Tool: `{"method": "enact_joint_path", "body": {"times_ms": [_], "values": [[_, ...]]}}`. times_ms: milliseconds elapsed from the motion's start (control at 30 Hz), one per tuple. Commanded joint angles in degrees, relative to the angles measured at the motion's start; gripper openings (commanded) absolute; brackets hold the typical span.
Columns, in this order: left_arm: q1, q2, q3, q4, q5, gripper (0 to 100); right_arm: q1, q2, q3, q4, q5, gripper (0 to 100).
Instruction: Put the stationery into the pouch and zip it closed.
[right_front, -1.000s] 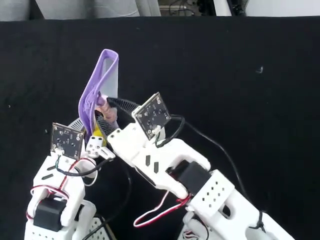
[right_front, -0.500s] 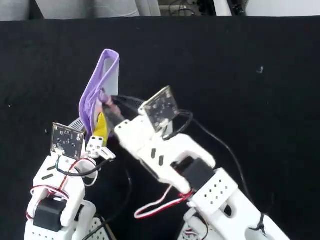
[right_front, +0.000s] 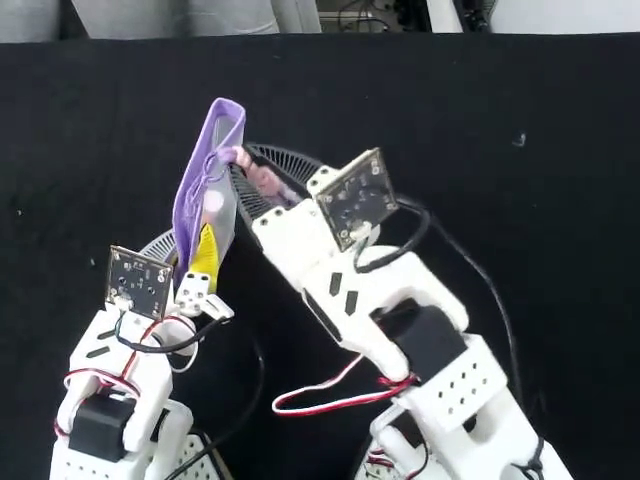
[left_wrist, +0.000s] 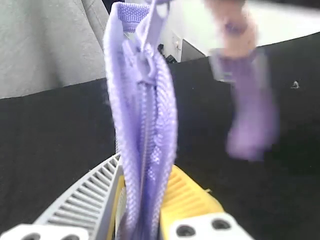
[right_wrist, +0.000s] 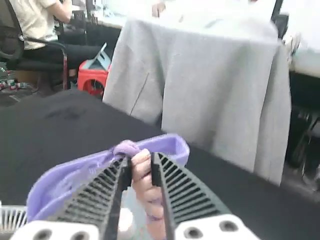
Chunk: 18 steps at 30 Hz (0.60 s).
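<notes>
A purple pouch (right_front: 203, 182) is held on edge above the black table, and my left gripper (right_front: 204, 258) is shut on its near end. In the left wrist view its zipper (left_wrist: 143, 135) runs up between the grey and yellow fingers (left_wrist: 187, 197) of that gripper (left_wrist: 141, 197). My right gripper (right_front: 252, 178) is beside the pouch, short of its far end, shut on the pink zipper pull (right_front: 264, 182). The right wrist view has the pink pull (right_wrist: 141, 170) pinched between the black ribbed fingers (right_wrist: 172, 182), with the pouch's purple rim (right_wrist: 95, 167) just beyond. No loose stationery is in sight.
The black table (right_front: 480, 150) stretches wide to the right and far side. A grey cloth (right_wrist: 200, 95) hangs beyond the table's far edge. The two arms stand close together near the front, with a red and white cable (right_front: 330, 395) looping between them.
My right gripper has moved up and away from the front, still short of the pouch's far end, carrying the pink pull. The left gripper has kept its hold on the pouch.
</notes>
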<state>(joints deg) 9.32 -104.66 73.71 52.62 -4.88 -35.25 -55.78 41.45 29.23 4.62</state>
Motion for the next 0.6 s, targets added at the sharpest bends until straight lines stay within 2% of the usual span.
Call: {"method": "enact_joint_path", "body": {"times_ms": [0,233,433,500,567], "values": [[0.40,0.00,0.04,0.53,-0.44,3,2.99,0.22,-7.34,-0.35,0.97,1.1],[0.40,0.00,0.04,0.53,-0.44,3,7.65,0.22,-9.01,-2.20,0.97,1.1],[0.31,0.00,0.13,0.53,-0.44,3,3.87,0.04,-7.34,7.56,-0.44,1.3],[0.40,0.00,0.13,0.53,-0.44,3,2.64,-0.22,-3.65,7.38,-3.60,4.5],[0.40,0.00,0.13,0.53,-0.44,3,1.58,-0.22,0.84,4.13,-6.68,12.9]]}}
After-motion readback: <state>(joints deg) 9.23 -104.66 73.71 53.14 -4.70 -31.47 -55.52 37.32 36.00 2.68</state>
